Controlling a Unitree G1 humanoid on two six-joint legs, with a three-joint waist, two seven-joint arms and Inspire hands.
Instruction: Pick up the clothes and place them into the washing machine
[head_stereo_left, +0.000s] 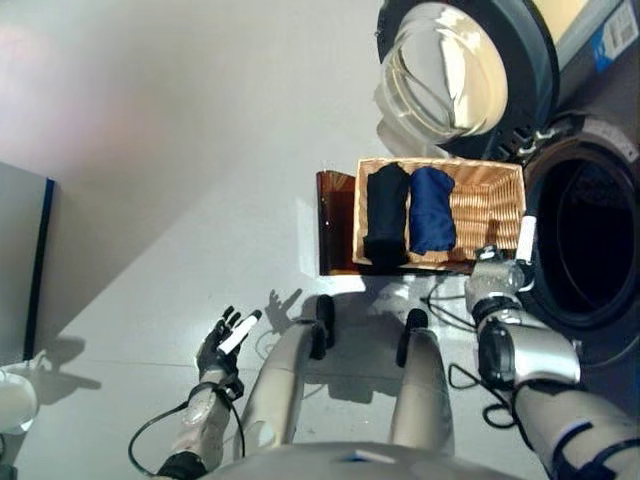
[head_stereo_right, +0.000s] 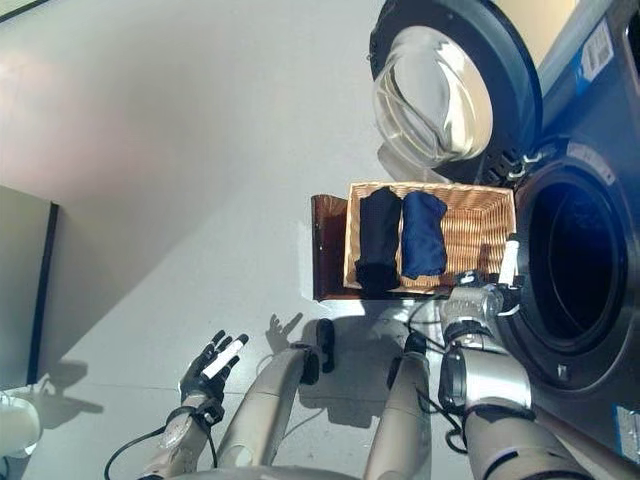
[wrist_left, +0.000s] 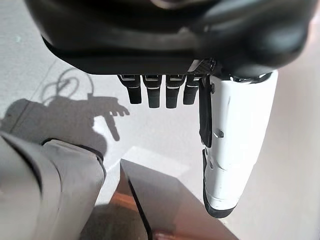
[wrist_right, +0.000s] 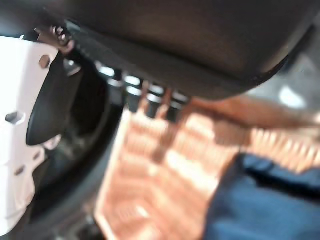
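Right now I see the wicker basket sitting on a dark wooden stand on the pale floor, just beside the washing machine. Two rolled garments lie side by side in the basket's left part: a black roll and a blue roll, touching each other along their length. The rest of the basket's woven bottom is bare. The machine's drum opening is dark and uncovered, and its round glass door is swung wide, standing above the basket in my head views.

My right hand hovers at the basket's near right corner, close to the machine's rim, its white-covered thumb pointing up along the basket's edge. From its wrist camera I see the fingers short and fairly straight over the wicker, with the blue roll close by but not in the grasp; the hand holds nothing.

My left hand hangs well apart from the basket, low over the floor, fingers spread and straight, thumb extended, empty.

A pale panel with a dark edge shows at the far left.
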